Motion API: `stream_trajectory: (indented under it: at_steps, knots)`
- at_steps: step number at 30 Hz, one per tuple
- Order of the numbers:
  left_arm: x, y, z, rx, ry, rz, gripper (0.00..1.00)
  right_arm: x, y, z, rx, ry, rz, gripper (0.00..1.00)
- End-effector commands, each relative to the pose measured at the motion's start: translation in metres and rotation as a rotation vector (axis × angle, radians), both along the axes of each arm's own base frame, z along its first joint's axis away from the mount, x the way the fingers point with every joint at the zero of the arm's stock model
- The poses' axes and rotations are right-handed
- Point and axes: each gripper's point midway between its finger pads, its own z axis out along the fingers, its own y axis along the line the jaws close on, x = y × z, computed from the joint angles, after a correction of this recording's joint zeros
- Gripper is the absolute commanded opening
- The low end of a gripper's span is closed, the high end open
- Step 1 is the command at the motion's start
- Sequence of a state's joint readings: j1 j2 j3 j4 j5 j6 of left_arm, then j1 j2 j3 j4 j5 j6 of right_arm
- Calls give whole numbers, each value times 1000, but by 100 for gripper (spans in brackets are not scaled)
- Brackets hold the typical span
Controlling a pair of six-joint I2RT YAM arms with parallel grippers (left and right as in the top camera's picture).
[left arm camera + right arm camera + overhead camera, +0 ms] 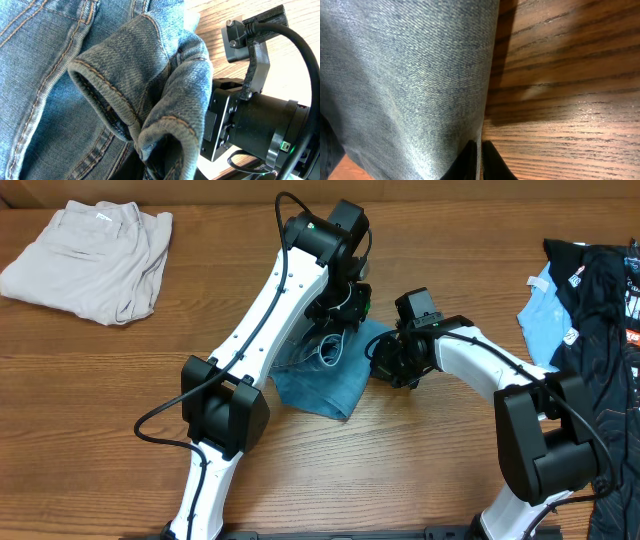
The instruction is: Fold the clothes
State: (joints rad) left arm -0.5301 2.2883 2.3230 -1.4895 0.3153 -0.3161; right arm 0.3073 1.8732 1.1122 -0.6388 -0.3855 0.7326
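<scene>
The light blue denim jeans (322, 380) lie bunched in a small heap at the table's middle, between the two arms. My left gripper (340, 308) is over the heap's far edge. In the left wrist view it is shut on a bunched, stitched hem of the jeans (150, 75), and its jaws (162, 167) are mostly hidden by the cloth. My right gripper (385, 360) is at the heap's right edge. In the right wrist view its black fingertips (480, 160) are pinched on the thin edge of the denim (410, 80), just above the wood.
A white cloth lies folded at the far left. A black printed garment (605, 300) with pale blue cloth (545, 310) lies at the right edge. The right arm's black wrist (250, 125) sits close beside the left gripper.
</scene>
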Motion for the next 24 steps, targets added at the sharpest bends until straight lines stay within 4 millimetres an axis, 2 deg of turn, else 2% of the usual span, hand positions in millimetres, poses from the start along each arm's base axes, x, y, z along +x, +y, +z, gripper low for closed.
stream_trajectory:
  at_steps: [1, 9, 17, 20, 22, 24]
  knots:
    - [-5, -10, 12, -54, -1, -2, 16, 2, -1, -1, 3, -2, -8, 9]
    - [-5, -10, 12, -54, -1, -2, 21, 2, -1, -1, 4, -2, -8, 9]
    - [-5, -10, 12, -54, -2, -4, 35, 2, -2, -1, 10, 0, -14, 9]
    - [-4, -11, 13, -58, -11, -14, 44, 4, -6, -1, 9, 4, -25, 9]
    - [-3, -12, 13, -61, -21, -27, 56, 4, -10, -1, 11, 11, -37, 9]
    - [-1, -10, 13, -60, -30, -36, 72, 5, -15, 0, 17, 21, -52, 9]
